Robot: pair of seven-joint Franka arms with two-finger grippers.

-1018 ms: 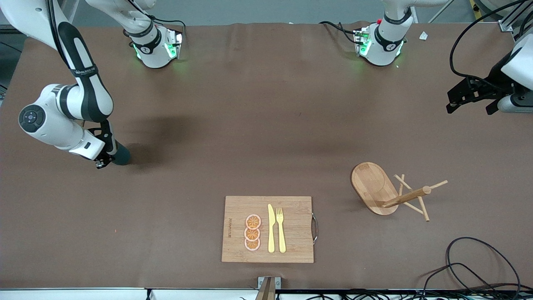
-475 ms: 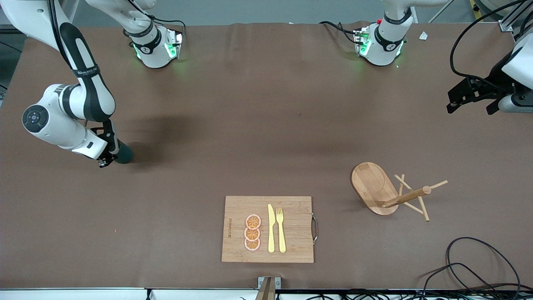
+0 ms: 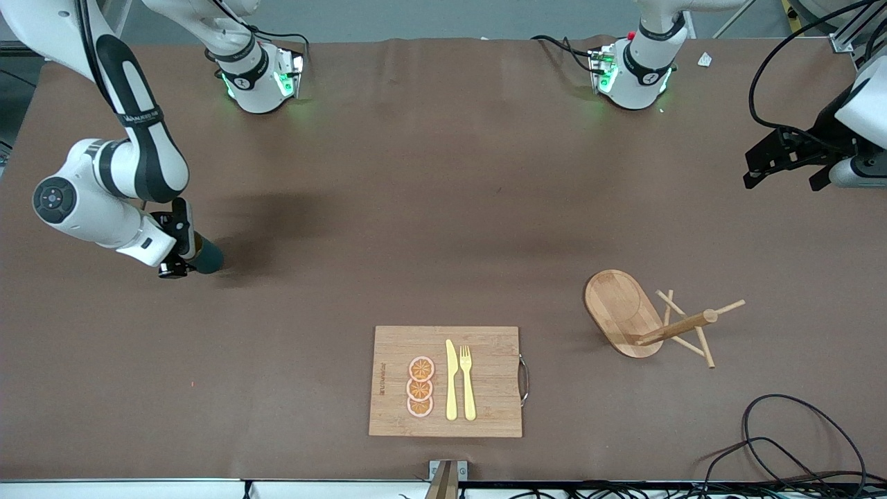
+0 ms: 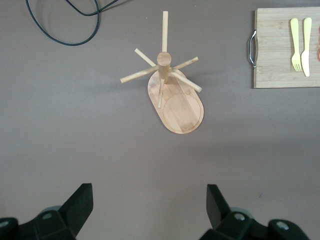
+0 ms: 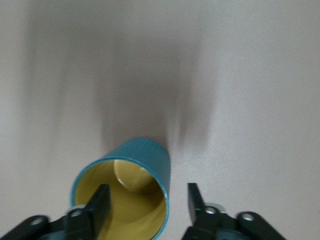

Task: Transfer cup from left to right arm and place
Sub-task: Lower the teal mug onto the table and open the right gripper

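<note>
The dark teal cup (image 3: 208, 258) with a yellowish inside is at the table near the right arm's end; its handle is hidden. My right gripper (image 3: 192, 251) is open and straddles the cup's rim. In the right wrist view one finger (image 5: 100, 204) is inside the cup (image 5: 150, 155), and the other finger (image 5: 195, 201) is outside it, with a gap to the wall. I cannot tell if the cup stands flat or leans. My left gripper (image 3: 783, 163) is open and empty, waiting high over the left arm's end of the table; its own view (image 4: 150, 205) shows bare table between the fingers.
A wooden mug tree (image 3: 641, 319) on an oval base stands toward the left arm's end and also shows in the left wrist view (image 4: 172, 95). A wooden cutting board (image 3: 485, 381) with orange slices, a knife and a fork lies near the front edge. Black cables (image 3: 797, 443) lie at the front corner.
The right arm's wrist has shifted slightly over the cup, and the cup has shifted a little toward the table's middle. A bit of its yellowish rim now shows. The left arm has not moved.
</note>
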